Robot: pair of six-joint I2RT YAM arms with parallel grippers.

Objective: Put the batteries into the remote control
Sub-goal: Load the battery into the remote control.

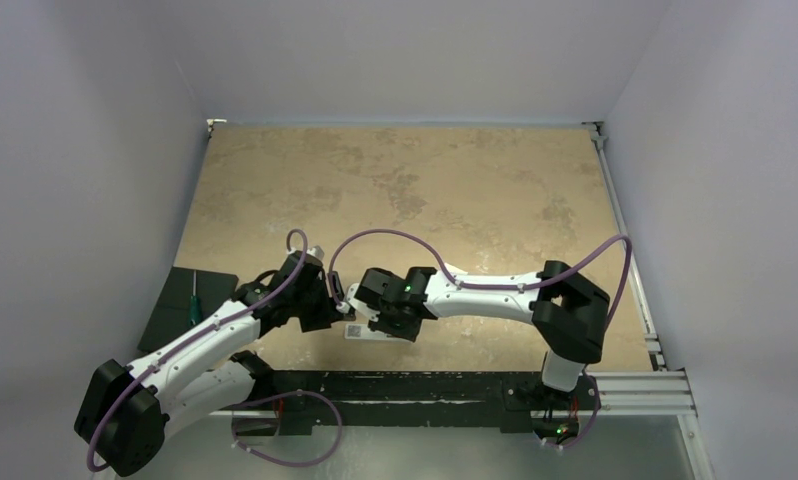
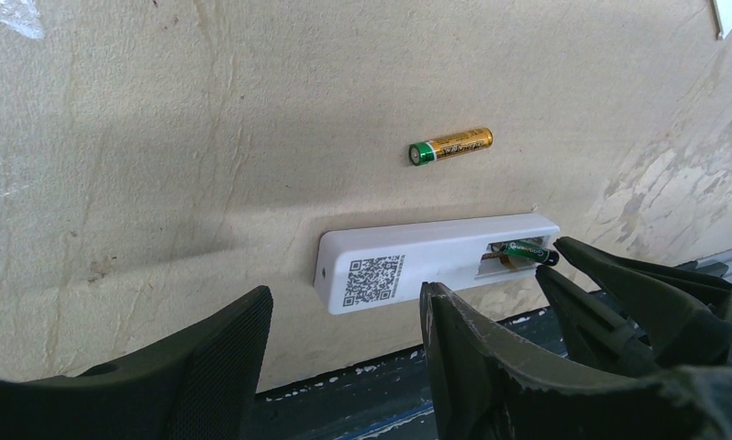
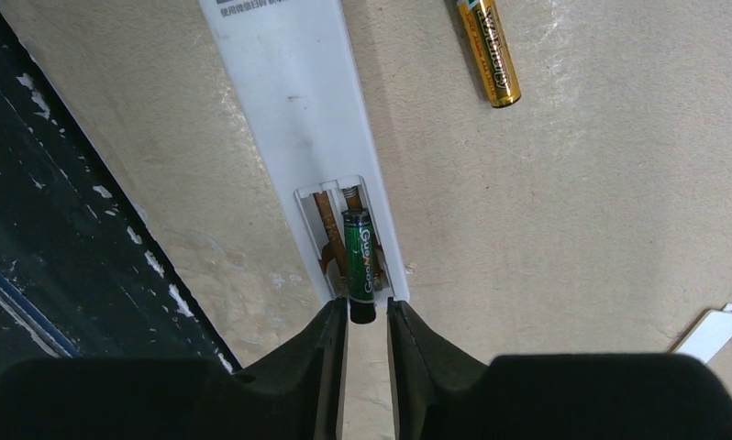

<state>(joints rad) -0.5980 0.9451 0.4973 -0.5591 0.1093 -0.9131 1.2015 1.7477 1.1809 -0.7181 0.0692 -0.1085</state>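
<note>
The white remote control point(image 2: 417, 261) lies back up near the table's front edge, with its QR label toward my left gripper; it also shows in the right wrist view point(image 3: 298, 101) and the top view point(image 1: 367, 333). The greenish-black battery point(image 3: 360, 257) lies tilted in the open recess, with its dark end sticking out between my right fingertips. My right gripper point(image 3: 367, 316) is open a little, with a small gap beside the battery. The gold battery point(image 2: 451, 147) lies loose on the table beyond the remote. My left gripper point(image 2: 344, 302) is wide open and empty by the label end.
A small white flat piece point(image 3: 711, 332) lies on the table to the right of the right gripper. A dark mat with a green-handled screwdriver point(image 1: 193, 298) sits on the table at its left edge. The black front rail point(image 1: 405, 385) runs just in front of the remote.
</note>
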